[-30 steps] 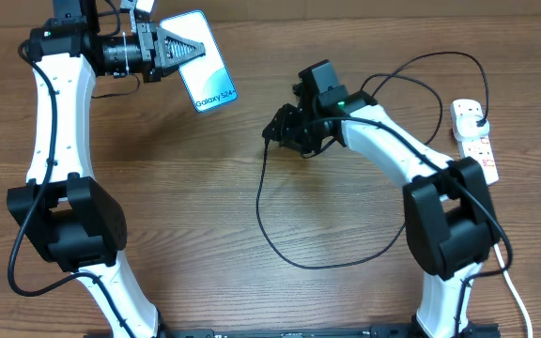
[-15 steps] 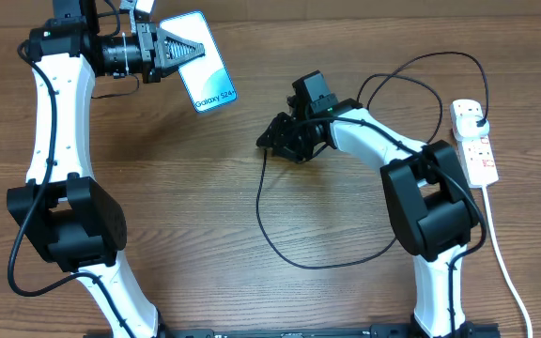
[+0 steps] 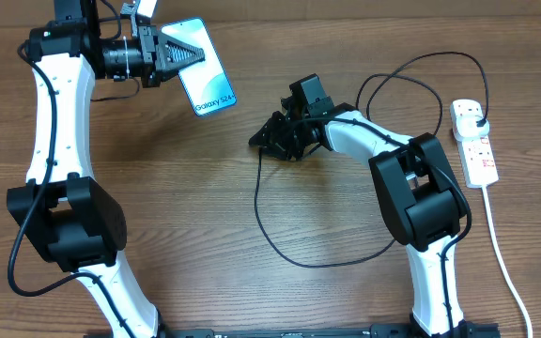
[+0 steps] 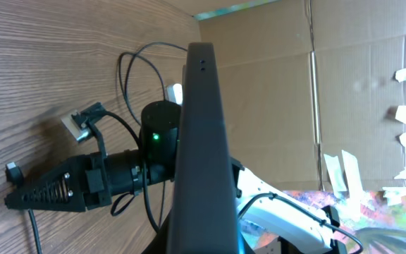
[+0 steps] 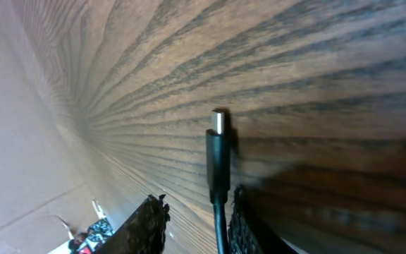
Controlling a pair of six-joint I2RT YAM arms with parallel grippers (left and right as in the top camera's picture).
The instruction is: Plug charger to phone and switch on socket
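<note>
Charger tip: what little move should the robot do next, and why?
Probably close the right gripper on the charger just behind its tip. The cable sits between the fingers with a gap on one side, so it looks not yet gripped. The left gripper holds the phone up.

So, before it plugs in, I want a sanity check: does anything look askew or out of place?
Only the phone: it is off the table, held tilted in the left gripper. The charger and socket look undamaged.
</note>
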